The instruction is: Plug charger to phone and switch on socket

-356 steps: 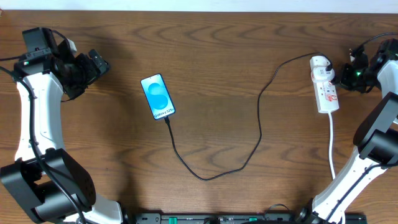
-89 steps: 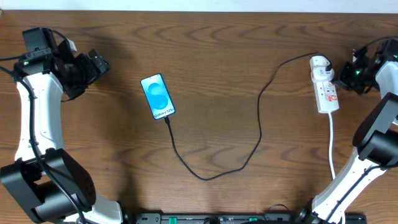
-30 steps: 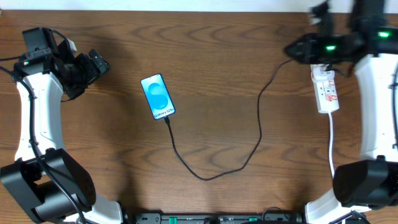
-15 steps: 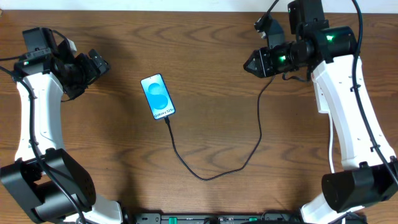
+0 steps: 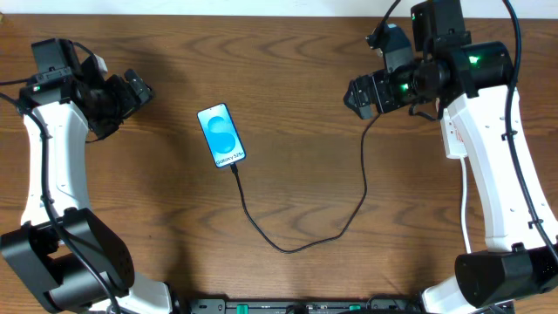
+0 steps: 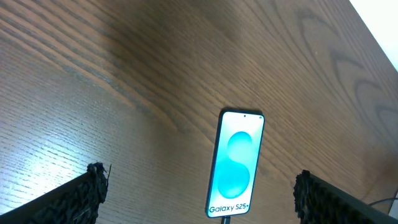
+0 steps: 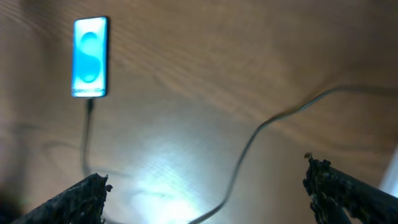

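Observation:
The phone (image 5: 221, 135) lies screen-up, lit blue, left of the table's middle. The charger (image 5: 364, 179), a thin black cable, meets the phone's lower edge, loops toward the front and climbs to the back right. Its plug (image 7: 90, 103) sits at the phone (image 7: 91, 57). The socket (image 5: 451, 142) is mostly hidden under my right arm, with only its left edge showing. My right gripper (image 5: 356, 98) hovers open above the cable's upper stretch (image 7: 249, 142) with nothing between the jaws. My left gripper (image 5: 139, 94) stands open at the far left, well clear of the phone (image 6: 236, 165).
The socket's white cord (image 5: 465, 205) runs toward the front along the right side. A black rail (image 5: 305, 306) lines the front edge. Bare wood lies between the phone and the cable's rising part.
My right arm swung left, from the socket's right side, to above the cable's upper part, and its jaws went from shut to wide open. The left arm, phone and cable stayed put.

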Motion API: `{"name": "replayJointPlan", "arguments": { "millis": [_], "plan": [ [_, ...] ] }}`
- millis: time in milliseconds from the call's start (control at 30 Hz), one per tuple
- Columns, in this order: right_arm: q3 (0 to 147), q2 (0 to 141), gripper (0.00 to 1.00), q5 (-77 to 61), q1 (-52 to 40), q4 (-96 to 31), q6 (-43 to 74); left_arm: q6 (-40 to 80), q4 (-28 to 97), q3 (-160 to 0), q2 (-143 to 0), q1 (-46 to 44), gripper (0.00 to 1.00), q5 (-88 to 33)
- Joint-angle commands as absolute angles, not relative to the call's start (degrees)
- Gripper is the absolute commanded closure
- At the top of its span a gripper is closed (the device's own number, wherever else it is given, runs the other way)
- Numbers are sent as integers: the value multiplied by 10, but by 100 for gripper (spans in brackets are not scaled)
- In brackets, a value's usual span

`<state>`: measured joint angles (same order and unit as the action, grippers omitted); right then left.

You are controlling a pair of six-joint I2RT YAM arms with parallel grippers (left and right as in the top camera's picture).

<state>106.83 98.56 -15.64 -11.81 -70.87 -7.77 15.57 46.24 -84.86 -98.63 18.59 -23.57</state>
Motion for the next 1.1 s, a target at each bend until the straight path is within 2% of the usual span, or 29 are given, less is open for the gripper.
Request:
{"name": "replayJointPlan", "arguments": {
  "millis": [0, 133, 300, 467, 833, 1067],
  "plan": [
    [1076, 974, 1, -110, -116, -691, -142, 148, 464, -848, -980, 186, 2, -226],
    [1069, 971, 1, -105, -105, -673, -148, 148, 464, -848, -980, 186, 2, -226],
    [982, 885, 1, -92, -110, -542, -164, 148, 464, -848, -980, 186, 2, -226],
    [752, 707, 1, -59, -99, -363, -181, 148, 464, -848, -980, 186, 2, -226],
    [302, 328, 1, -60, -23, -85, -206, 148, 464, -848, -980, 186, 2, -226],
    [128, 159, 1, -69, -22, -7, -206, 148, 464, -848, -980, 186, 2, -226]
  ]
}}
